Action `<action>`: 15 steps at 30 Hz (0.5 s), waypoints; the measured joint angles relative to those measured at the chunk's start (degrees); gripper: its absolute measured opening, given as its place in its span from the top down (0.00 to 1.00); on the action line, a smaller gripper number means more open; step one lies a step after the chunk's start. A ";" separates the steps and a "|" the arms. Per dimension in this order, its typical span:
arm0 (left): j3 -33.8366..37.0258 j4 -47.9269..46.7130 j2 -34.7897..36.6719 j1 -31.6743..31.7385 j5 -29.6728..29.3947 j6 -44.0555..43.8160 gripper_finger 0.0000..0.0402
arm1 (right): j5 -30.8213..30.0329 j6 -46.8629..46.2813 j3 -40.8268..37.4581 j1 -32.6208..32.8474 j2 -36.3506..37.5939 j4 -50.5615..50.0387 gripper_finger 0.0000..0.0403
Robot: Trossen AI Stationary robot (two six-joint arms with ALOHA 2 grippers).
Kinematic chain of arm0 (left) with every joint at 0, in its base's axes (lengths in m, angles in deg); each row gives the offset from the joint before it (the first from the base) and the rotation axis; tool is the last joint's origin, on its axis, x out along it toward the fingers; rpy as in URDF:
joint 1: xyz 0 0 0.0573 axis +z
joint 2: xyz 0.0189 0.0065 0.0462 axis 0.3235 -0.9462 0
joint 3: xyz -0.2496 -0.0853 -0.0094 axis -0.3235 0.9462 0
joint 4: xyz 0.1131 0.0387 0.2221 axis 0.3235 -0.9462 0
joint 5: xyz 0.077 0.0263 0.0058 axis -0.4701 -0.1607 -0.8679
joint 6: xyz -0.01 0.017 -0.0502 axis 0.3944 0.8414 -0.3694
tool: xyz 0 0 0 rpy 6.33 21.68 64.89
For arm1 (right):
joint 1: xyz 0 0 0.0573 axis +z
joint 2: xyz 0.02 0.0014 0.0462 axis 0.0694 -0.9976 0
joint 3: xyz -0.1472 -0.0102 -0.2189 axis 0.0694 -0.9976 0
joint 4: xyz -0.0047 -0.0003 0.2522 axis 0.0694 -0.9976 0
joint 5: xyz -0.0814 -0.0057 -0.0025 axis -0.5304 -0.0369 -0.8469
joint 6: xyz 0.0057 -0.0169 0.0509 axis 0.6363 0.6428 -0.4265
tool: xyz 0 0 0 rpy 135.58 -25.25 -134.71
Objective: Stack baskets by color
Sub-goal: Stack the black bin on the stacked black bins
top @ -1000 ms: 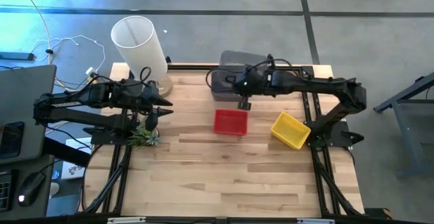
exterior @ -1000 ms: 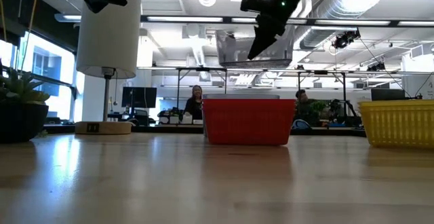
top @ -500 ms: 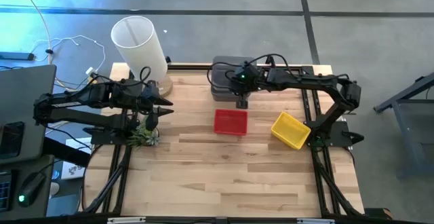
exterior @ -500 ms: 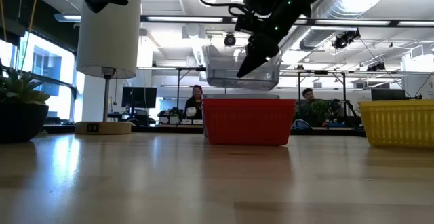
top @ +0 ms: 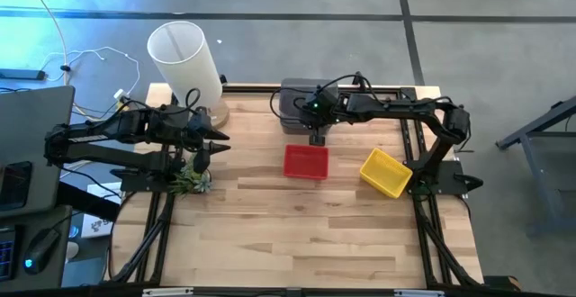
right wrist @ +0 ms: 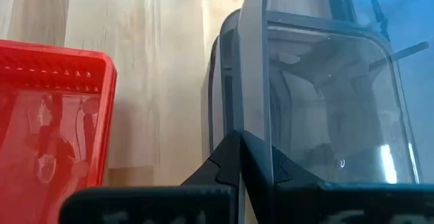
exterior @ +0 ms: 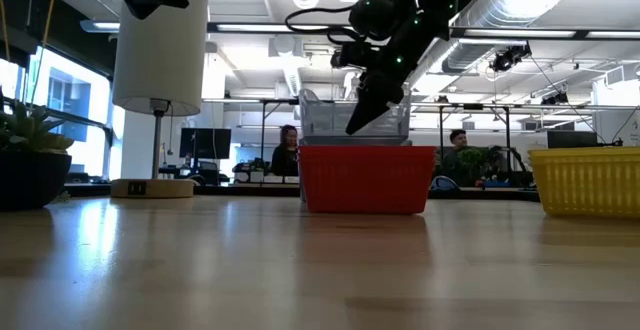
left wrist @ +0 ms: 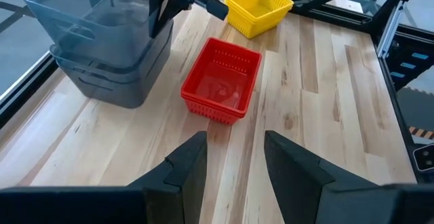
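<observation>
Nearly there on grey — one stack going together, red and yellow untouched.

I've got the right end effector (top: pixel 317 133) pinched tight on the near wall of the upper grey basket (left wrist: pixel 95 22), which sits partly nested, a bit tilted, in the lower grey basket (left wrist: pixel 108 81) at the worktop's (top: pixel 297 234) far edge; not seated or released yet, I'd say. Red basket (top: pixel 306 162) sits alone mid-worktop, yellow basket (top: pixel 386 173) alone just right of it; no second one of either colour in view. Left end effector (top: pixel 205 155) waits over the left side near the plant (top: pixel 191 182), fingers spread, empty.
</observation>
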 joint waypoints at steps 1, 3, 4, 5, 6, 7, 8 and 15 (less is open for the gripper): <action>0.00 -0.02 0.00 0.00 0.00 0.00 0.67 | 0.01 -0.27 0.00 -0.01 -0.02 -0.02 1.00; 0.00 -0.02 0.00 0.00 0.00 0.00 0.67 | -0.01 -0.38 0.00 -0.01 -0.02 -0.04 1.00; 0.00 -0.02 0.00 0.00 0.00 0.00 0.67 | 0.01 -0.38 0.00 -0.01 -0.02 -0.09 1.00; 0.00 -0.02 0.00 0.00 0.00 0.00 0.67 | 0.03 -0.47 0.00 -0.01 -0.02 -0.22 1.00; 0.00 -0.02 0.00 0.00 0.00 0.00 0.67 | 0.01 -0.68 0.00 -0.01 -0.02 -0.36 1.00; 0.00 -0.02 0.00 0.00 0.00 0.00 0.67 | -0.09 -1.04 0.00 -0.01 -0.02 -0.41 1.00; 0.00 -0.02 0.00 0.00 0.00 0.00 0.67 | -0.38 -1.31 0.00 -0.01 -0.02 -0.39 1.00; 0.00 -0.03 0.00 0.00 0.00 -0.70 0.67 | -1.37 -1.43 0.00 0.01 -0.02 -0.47 0.99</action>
